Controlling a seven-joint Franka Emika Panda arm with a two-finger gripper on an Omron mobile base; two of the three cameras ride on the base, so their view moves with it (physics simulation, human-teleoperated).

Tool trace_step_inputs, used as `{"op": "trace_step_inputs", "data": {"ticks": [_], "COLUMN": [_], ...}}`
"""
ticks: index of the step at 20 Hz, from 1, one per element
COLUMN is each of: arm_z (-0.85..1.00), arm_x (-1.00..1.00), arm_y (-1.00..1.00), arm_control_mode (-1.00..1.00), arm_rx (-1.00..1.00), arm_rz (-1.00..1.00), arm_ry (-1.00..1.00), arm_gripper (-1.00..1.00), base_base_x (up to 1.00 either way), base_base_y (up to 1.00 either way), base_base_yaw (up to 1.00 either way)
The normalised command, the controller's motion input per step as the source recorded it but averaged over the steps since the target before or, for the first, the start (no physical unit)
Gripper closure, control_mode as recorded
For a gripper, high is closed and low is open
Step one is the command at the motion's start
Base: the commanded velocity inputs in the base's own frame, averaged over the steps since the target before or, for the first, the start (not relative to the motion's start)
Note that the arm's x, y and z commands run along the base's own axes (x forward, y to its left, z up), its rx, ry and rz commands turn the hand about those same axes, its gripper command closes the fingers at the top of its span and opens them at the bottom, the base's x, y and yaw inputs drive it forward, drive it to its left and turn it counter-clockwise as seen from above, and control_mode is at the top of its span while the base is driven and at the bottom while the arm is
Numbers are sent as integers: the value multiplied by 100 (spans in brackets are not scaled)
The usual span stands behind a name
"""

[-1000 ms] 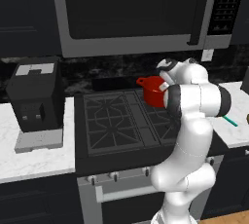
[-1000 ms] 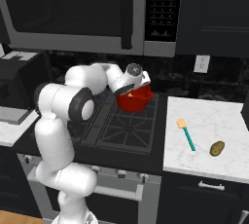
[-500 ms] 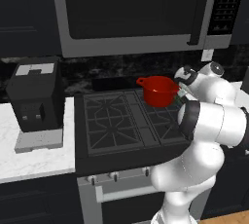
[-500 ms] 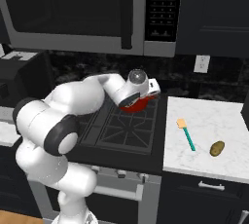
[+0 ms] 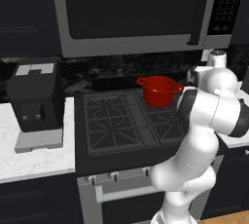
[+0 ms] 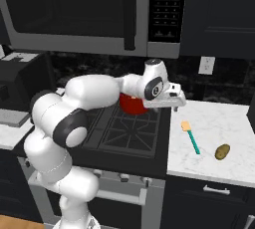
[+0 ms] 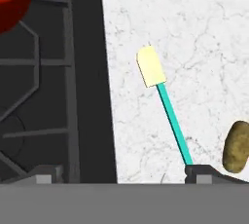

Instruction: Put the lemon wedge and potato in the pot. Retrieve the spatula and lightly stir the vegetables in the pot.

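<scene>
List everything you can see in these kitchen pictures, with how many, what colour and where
pot: one, bright red, on the stove's back right burner
spatula: one, teal handle with pale yellow blade, flat on the white counter right of the stove
potato: one, brown, on the same counter, right of the spatula
stove: one, black, between the counters
microwave: one, grey and black, above the stove
coffee machine: one, black, on the left counter
wall outlet: one, white, behind the right counter
gripper: one, white, open, above the counter's left edge

Your white arm [image 6: 94, 91] reaches forward and right, elbow bent; its gripper [image 6: 173, 104] points down, jaws wide apart.
</scene>
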Motion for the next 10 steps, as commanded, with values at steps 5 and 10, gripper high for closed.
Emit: {"op": "trace_step_inputs", "data": {"ticks": [5, 10], "arm_z": [-48, -39], "arm_x": [-71, -92], "arm_y": [-100, -81], "arm_control_mode": [-100, -100], "arm_rx": [10, 11], "arm_rz": [-35, -20], "arm_ry": [7, -7], "arm_gripper": [-100, -100], "base_base_x": [0, 0], "base_base_y": [0, 0], "base_base_yaw": [0, 0]}}
